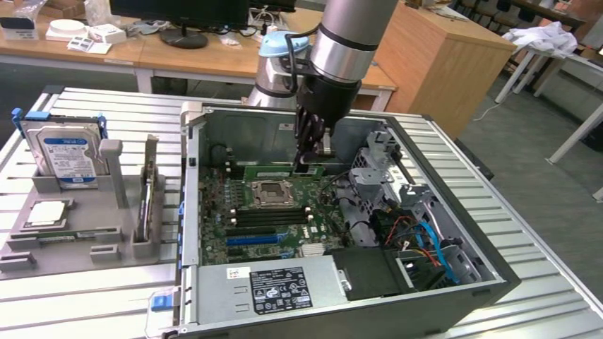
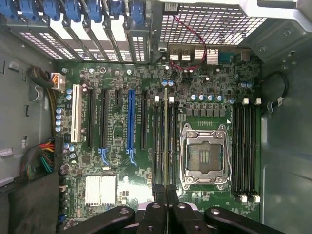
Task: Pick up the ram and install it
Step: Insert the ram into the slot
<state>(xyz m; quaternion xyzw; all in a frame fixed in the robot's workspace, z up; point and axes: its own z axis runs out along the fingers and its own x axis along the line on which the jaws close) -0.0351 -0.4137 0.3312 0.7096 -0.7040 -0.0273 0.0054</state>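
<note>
A Universal Robots arm reaches into the open grey metal computer case (image 1: 254, 131), its black two-fingered gripper (image 1: 309, 164) (image 2: 165, 191) closed with the ram pinched between the fingers. The ram (image 1: 278, 170) (image 2: 165, 136), a long, thin green circuit-board stick, is held on edge above the black slots just beside the square silver processor socket (image 1: 268, 192) (image 2: 204, 155) on the green motherboard (image 2: 204, 83). The closed fingertips grip it near one end. The step in hand looks like lining the held stick up over its slot, before seating it. Done well, the seating calls for a straight downward push with the fingertips centred on the narrow top edge. The stick should stay upright, so that it neither tilts in the slot nor lets the fingers slip towards the socket. The end of the stick under the gripper is covered by the fingers in the wrist view. The stick is not yet in the slot.
</note>
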